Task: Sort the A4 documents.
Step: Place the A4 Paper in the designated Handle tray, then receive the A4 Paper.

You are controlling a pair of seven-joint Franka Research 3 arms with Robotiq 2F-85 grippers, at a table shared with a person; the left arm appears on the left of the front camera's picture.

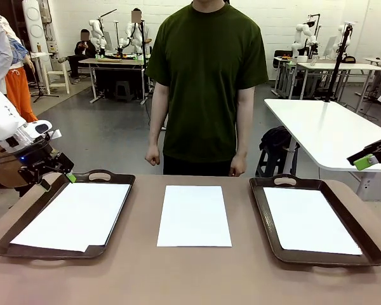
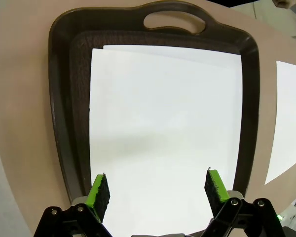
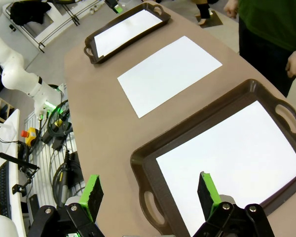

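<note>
While both trays [image 1: 51, 255] already hold paper [image 1: 76, 215], the centre-frame sheet [image 1: 194, 215], perhaps a stack, awaits sorting, left gripper [image 2: 158, 185] and right gripper [image 3: 150, 190] open, empty.

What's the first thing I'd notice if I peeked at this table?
Two dark brown trays jump out: the left tray holding white paper, and the right tray holding more paper. One more white sheet lies flat on the table between them, in front of a person in a dark green shirt. The green-tipped left gripper and right gripper hang open, one by each tray.
</note>
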